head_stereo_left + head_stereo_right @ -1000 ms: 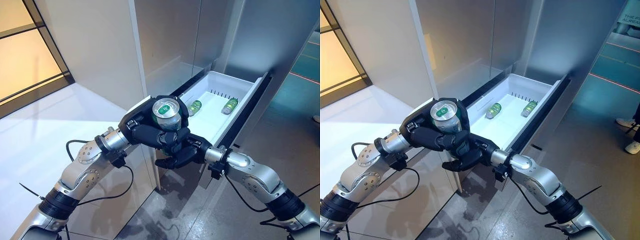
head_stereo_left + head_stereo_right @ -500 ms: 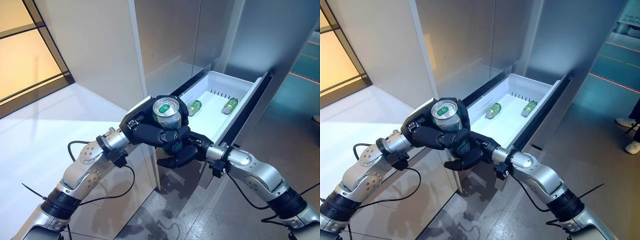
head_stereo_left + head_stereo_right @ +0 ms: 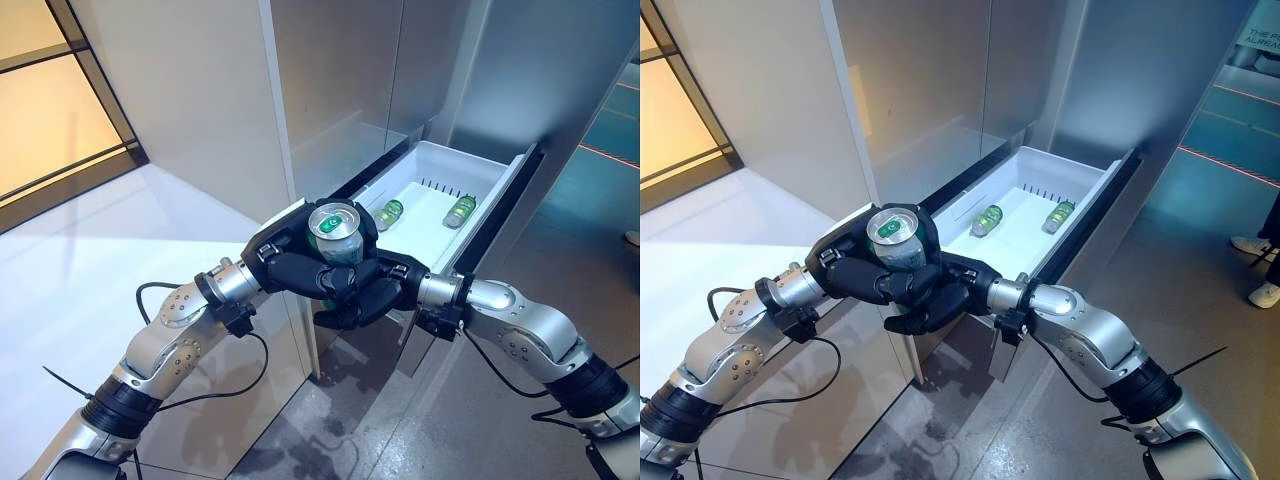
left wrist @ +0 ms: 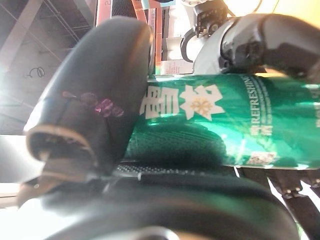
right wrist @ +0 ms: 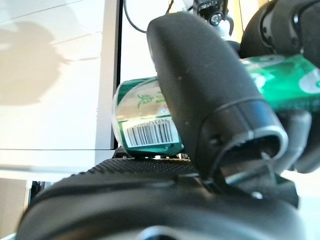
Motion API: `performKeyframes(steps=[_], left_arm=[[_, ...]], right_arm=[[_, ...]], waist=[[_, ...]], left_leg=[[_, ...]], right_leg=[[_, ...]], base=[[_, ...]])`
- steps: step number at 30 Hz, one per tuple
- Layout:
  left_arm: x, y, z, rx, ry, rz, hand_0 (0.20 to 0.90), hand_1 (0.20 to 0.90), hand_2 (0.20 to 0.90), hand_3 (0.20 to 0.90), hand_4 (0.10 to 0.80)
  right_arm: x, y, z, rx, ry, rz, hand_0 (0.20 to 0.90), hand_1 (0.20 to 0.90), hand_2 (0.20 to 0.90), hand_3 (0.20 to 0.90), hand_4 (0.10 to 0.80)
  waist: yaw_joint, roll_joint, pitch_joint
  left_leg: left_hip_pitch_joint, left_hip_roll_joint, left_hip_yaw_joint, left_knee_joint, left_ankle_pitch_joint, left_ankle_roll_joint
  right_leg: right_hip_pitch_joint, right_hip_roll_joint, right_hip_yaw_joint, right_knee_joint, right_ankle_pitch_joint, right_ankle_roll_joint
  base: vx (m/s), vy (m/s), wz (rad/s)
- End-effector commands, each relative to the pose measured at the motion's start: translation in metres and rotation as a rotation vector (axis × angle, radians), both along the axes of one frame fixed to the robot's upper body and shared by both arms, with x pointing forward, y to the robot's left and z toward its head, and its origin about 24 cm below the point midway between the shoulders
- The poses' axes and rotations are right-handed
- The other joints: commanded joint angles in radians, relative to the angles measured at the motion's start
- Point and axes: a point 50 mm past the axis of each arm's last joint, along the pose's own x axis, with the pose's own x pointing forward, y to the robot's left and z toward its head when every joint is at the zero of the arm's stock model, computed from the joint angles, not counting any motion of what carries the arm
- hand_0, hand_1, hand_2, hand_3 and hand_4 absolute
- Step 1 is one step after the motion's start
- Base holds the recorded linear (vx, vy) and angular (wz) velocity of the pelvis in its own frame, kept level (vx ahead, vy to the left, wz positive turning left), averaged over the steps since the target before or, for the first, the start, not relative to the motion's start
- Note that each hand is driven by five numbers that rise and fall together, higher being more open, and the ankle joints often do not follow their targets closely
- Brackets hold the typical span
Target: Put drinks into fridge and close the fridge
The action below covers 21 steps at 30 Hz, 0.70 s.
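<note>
In the left eye view, the green can [image 3: 336,232] sits upright at the centre of the frame, silver top facing up, with the left hand [image 3: 290,262] curled around its side. The right hand [image 3: 368,295] comes in from the lower right and presses against the can's lower part, its fingers still open around it (both hands are on the one can). Behind them, toward the upper right, the white fridge drawer [image 3: 478,178] stands pulled out, and two small green-labelled bottles lie on their sides inside: one [image 3: 389,212] near the drawer's left wall, the other [image 3: 460,211] further right.

The right eye view shows the same group slightly left of centre: the can [image 3: 896,236] held above the drawer's near corner, not yet inside it. A person's white shoes [image 3: 1255,268] show at the right edge.

In the left wrist view, the thumb [image 4: 95,95] arches over the green can, which lies across the frame, gripped tight.

In the right wrist view, that hand's thumb [image 5: 210,95] lies across the can [image 5: 145,120], whose barcode end shows beside it, with the fridge's pale front panel [image 5: 55,85] filling the left half.
</note>
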Motion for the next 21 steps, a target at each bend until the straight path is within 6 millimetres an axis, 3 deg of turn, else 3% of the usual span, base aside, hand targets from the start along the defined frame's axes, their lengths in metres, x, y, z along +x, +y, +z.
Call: performKeyframes(steps=[1,12,13,14,15,21], left_arm=[[0.009,-0.001,0.056,-0.163,-0.212,-0.037,0.3,0.3,0.3,0.2,0.1],[0.009,-0.004,0.059,-0.182,-0.21,-0.052,0.3,0.3,0.3,0.2,0.1],[0.009,-0.005,0.059,-0.186,-0.21,-0.057,0.3,0.3,0.3,0.2,0.1],[0.008,-0.006,0.059,-0.189,-0.211,-0.064,0.3,0.3,0.3,0.2,0.1],[0.008,-0.007,0.059,-0.192,-0.214,-0.077,0.3,0.3,0.3,0.2,0.1],[0.006,-0.012,0.059,-0.185,-0.219,-0.113,0.3,0.3,0.3,0.2,0.1]], right_arm=[[0.007,0.006,0.072,0.192,-0.222,0.079,0.9,0.9,0.9,0.9,0.8],[0.008,0.009,0.049,0.162,-0.081,0.102,0.9,0.9,0.9,0.9,0.8],[0.007,0.01,0.047,0.157,-0.066,0.107,0.867,0.867,0.867,0.862,0.762],[0.007,0.01,0.045,0.153,-0.056,0.107,0.552,0.552,0.552,0.494,0.394],[0.007,0.011,0.042,0.148,-0.044,0.105,0.3,0.3,0.3,0.2,0.1],[0.008,0.015,0.038,0.141,-0.024,0.086,0.3,0.3,0.3,0.2,0.1]], waist=[[-0.004,-0.029,-0.087],[-0.006,-0.029,-0.084],[-0.006,-0.029,-0.084],[-0.006,-0.029,-0.084],[-0.006,-0.029,-0.083],[-0.006,-0.028,-0.079]], left_leg=[[-0.011,-0.04,-0.047,0.026,-0.055,-0.001],[-0.011,-0.041,-0.051,0.024,-0.051,-0.001],[-0.011,-0.041,-0.052,0.023,-0.051,-0.001],[-0.01,-0.041,-0.053,0.023,-0.051,-0.001],[-0.01,-0.041,-0.054,0.022,-0.05,-0.002],[-0.008,-0.042,-0.056,0.021,-0.05,-0.001]], right_leg=[[-0.011,0.028,-0.04,0.076,-0.08,0.025],[-0.01,0.029,-0.036,0.073,-0.08,0.025],[-0.009,0.029,-0.036,0.072,-0.08,0.025],[-0.008,0.029,-0.036,0.071,-0.08,0.024],[-0.007,0.029,-0.036,0.07,-0.079,0.025],[-0.007,0.029,-0.033,0.07,-0.077,0.025]], base=[[0.0,0.0,0.0],[0.0,0.0,0.0],[0.0,0.0,0.0],[0.0,0.0,0.0],[0.0,0.0,0.0],[0.0,0.0,0.0]])
